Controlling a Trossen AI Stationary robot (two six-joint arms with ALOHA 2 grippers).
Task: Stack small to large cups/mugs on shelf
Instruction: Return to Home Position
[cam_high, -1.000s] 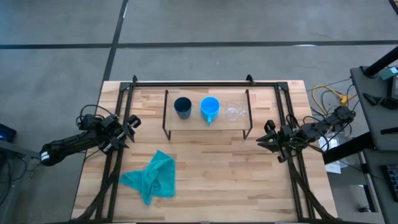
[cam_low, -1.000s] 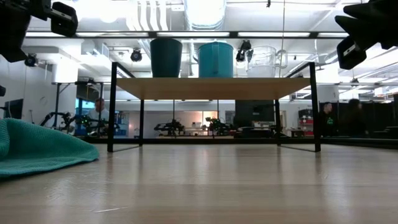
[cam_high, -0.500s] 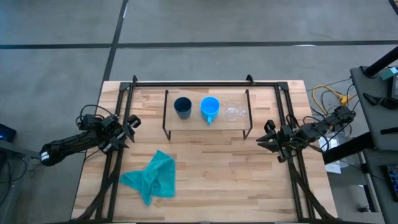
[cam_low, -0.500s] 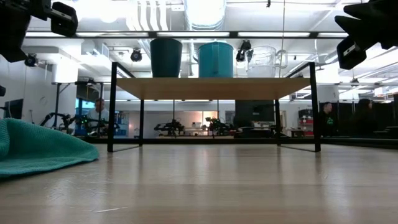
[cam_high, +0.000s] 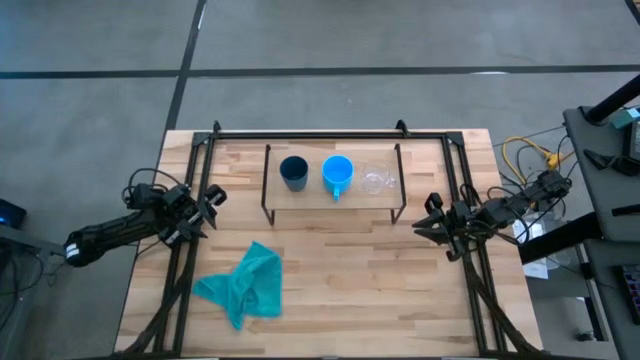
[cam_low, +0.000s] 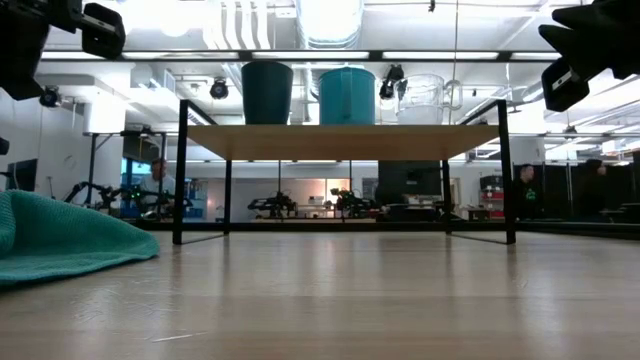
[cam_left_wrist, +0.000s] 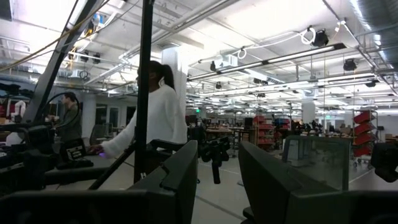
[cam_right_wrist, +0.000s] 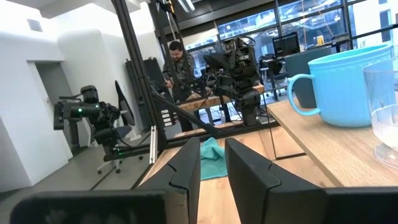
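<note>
the left gripper (cam_high: 208, 203) is seen with its jaws apart and nothing held between them, parked at the middle left of the high view over the table's edge. the right gripper (cam_high: 430, 218) is parked the same way at the middle right, with its jaws set a narrow gap apart and nothing held.

between them, in the upper centre, the low black-legged shelf with a light wood plank top (cam_low: 340, 142) is loaded. the dark teal-black cup (cam_high: 293, 172), the bright blue handled mug (cam_high: 338, 174) and the clear glass cup (cam_high: 375, 180) are lined up on it left to right, all upright.

a crumpled teal cloth (cam_high: 245, 285) is left on the big black-framed wooden table (cam_high: 350, 290), lower left. a person in a white top (cam_left_wrist: 158, 124) can be made out in the room behind.
</note>
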